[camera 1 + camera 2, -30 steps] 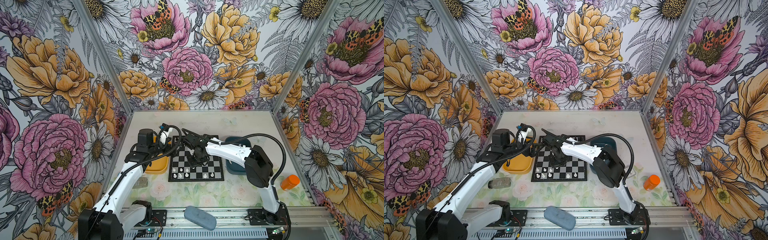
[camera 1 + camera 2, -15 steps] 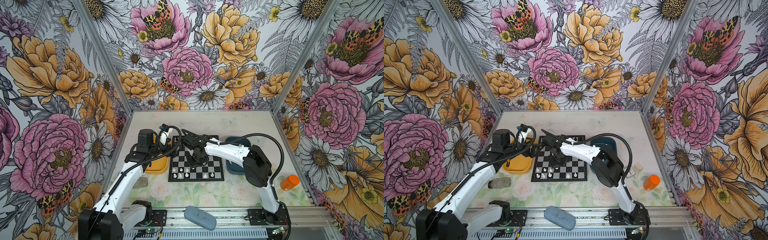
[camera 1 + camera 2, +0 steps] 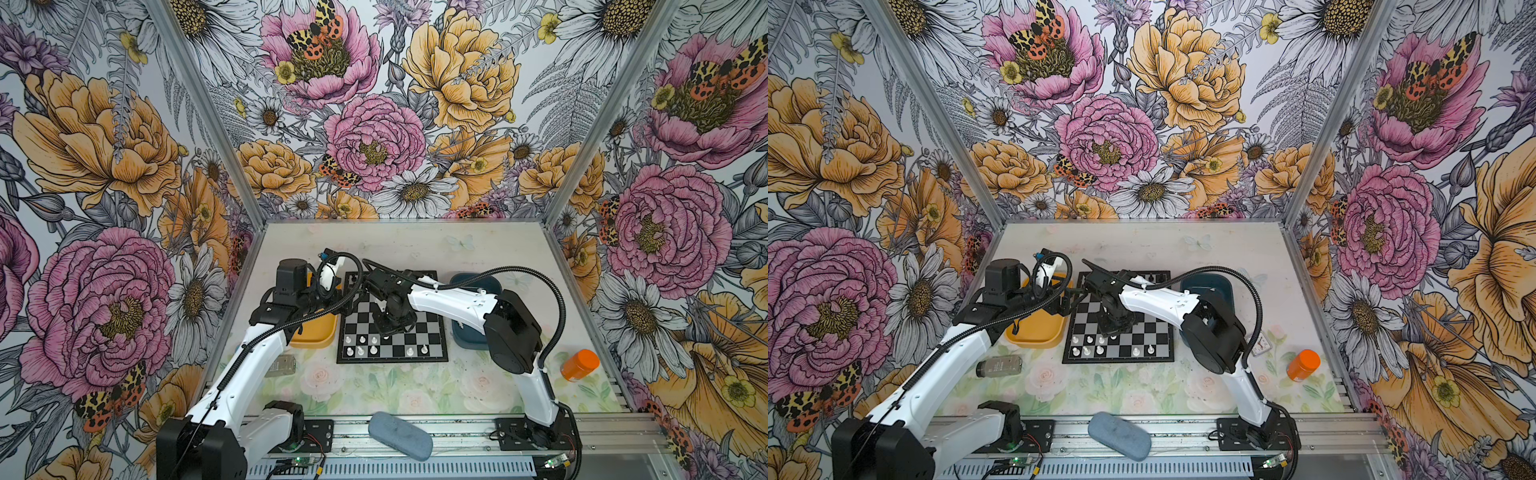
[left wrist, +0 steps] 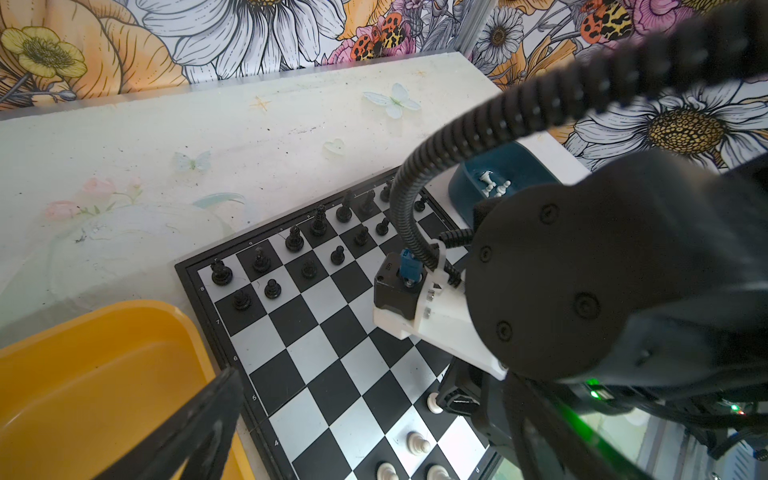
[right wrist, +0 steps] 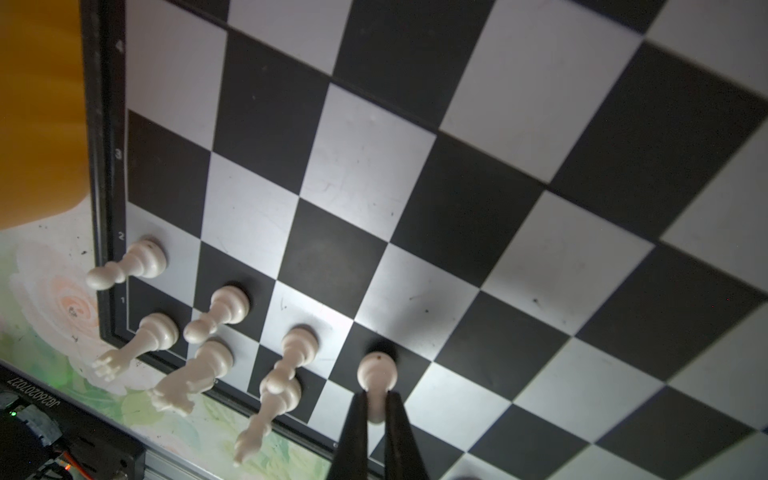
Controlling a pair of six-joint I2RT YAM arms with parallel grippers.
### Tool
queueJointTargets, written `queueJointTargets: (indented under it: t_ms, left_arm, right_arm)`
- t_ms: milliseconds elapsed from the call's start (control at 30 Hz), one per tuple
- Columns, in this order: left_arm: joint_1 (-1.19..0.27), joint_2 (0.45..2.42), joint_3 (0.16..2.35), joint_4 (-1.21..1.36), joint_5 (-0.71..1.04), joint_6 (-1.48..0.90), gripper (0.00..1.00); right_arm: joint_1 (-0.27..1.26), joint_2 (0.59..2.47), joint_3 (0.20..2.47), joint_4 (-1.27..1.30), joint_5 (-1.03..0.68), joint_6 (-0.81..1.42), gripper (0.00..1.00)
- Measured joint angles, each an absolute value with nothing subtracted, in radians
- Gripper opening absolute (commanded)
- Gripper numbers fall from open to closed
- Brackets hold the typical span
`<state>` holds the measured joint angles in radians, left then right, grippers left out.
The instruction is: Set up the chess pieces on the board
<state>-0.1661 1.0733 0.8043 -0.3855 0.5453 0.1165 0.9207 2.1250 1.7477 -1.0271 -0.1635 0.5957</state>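
The board (image 3: 432,332) lies mid-table in both top views. Black chessmen (image 4: 294,240) fill its far rows. Several white chess pieces (image 3: 361,351) stand in its two near rows (image 5: 224,305). My right gripper (image 5: 376,397) is shut on a white pawn (image 5: 377,372), held upright with its base at or just above a dark square of the second row. The same pawn (image 4: 434,402) shows under the right gripper's body in the left wrist view. My left gripper (image 3: 338,301) hangs open and holds nothing, between the yellow tray (image 3: 311,334) and the board's left edge; both fingers show.
A blue tray (image 3: 473,282) right of the board holds white pieces (image 4: 494,187). An orange bottle (image 3: 579,365) lies at the right. A small clear jar (image 3: 998,365) sits front left. A grey-blue case (image 3: 401,435) rests on the front rail. The right arm (image 3: 453,301) spans the board's right half.
The right arm has shifted only slightly over the board, still shut on the pawn. The left arm has not moved.
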Motion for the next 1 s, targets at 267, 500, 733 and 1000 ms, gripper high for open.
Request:
queueJointTargets:
  t_ms: [267,500,733,1000]
  left_arm:
    - [-0.168,1.065,0.804,-0.390,0.530,0.125,0.99]
    - [-0.169,1.019,0.789,-0.389,0.508,0.139,0.99]
    - [-0.180,0.917,0.753,-0.347,0.508,0.154,0.99]
    - [-0.181,0.878,0.740,-0.310,0.508,0.162,0.99]
  right_arm:
    - [0.923,2.125,1.748,-1.026,-0.163,0.607,0.00]
    - [0.926,2.125,1.747,-1.019,-0.162,0.611,0.00]
    - [0.936,2.125,1.742,-1.021,-0.157,0.614,0.00]
    - [0.937,2.125,1.739,-1.020,-0.151,0.614,0.00]
